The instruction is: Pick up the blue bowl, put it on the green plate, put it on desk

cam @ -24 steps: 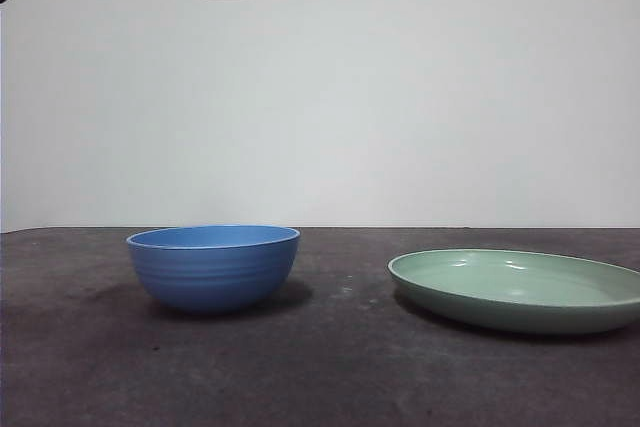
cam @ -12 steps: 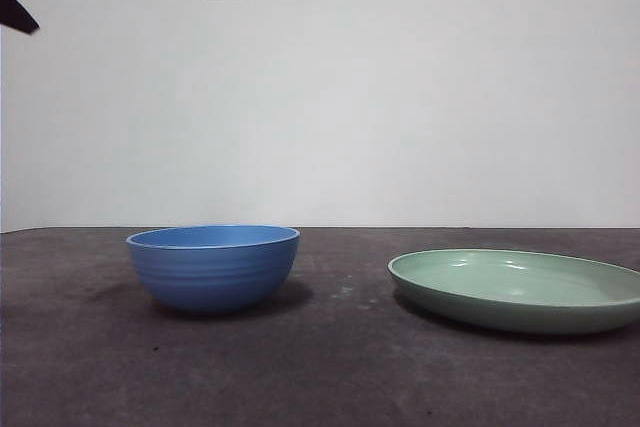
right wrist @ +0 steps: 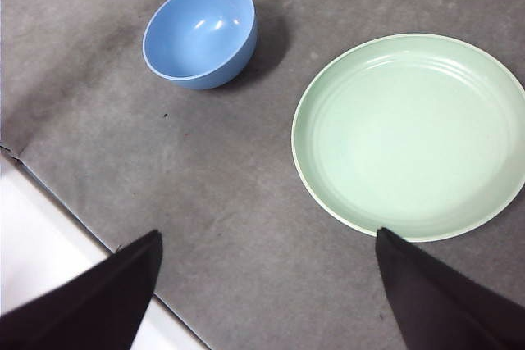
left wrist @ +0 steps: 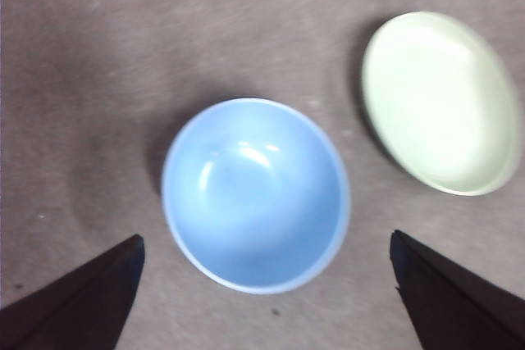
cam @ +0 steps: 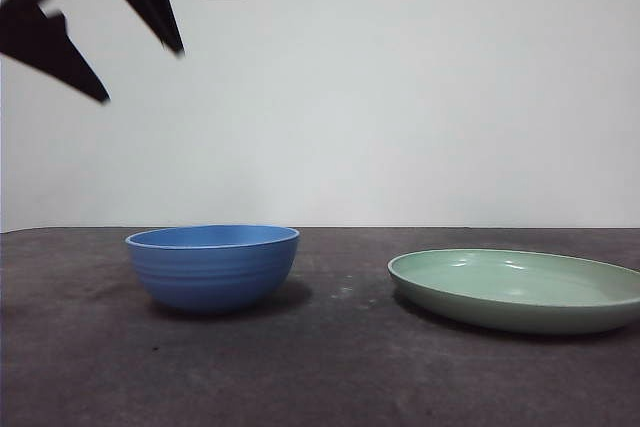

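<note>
The ridged blue bowl [cam: 213, 267] sits empty on the tabletop [cam: 320, 367]; the left gripper [left wrist: 262, 284] hangs above it, jaws wide.

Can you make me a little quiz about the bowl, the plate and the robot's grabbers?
1. True or false: the blue bowl sits on the green plate.
2. Which gripper hangs over the bowl? A) left gripper B) right gripper
3. Fill in: both dishes rest on the ____.

Key: 1 false, they stand apart on the desk. 2 A, with jaws wide apart above it. 3 desk.
</note>
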Controlling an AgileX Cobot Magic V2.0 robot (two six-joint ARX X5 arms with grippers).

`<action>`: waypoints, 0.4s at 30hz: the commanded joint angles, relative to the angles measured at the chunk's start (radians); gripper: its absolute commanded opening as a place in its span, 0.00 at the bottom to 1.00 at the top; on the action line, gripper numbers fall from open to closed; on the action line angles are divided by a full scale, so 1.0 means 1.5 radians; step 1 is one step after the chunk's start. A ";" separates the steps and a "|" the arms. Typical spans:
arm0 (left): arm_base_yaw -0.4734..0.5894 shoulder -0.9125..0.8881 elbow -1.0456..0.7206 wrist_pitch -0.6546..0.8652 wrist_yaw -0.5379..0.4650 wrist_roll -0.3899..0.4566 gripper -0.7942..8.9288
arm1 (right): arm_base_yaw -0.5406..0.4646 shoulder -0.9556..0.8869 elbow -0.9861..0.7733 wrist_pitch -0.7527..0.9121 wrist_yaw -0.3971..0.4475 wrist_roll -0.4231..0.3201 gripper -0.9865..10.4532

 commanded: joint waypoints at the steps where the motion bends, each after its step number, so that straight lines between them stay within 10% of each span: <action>1: -0.008 0.062 0.025 0.004 -0.041 0.004 0.56 | 0.003 0.003 0.013 0.007 -0.002 0.009 0.45; 12: -0.016 0.219 0.030 0.047 -0.079 0.016 0.56 | 0.003 0.003 0.013 0.010 -0.002 0.009 0.45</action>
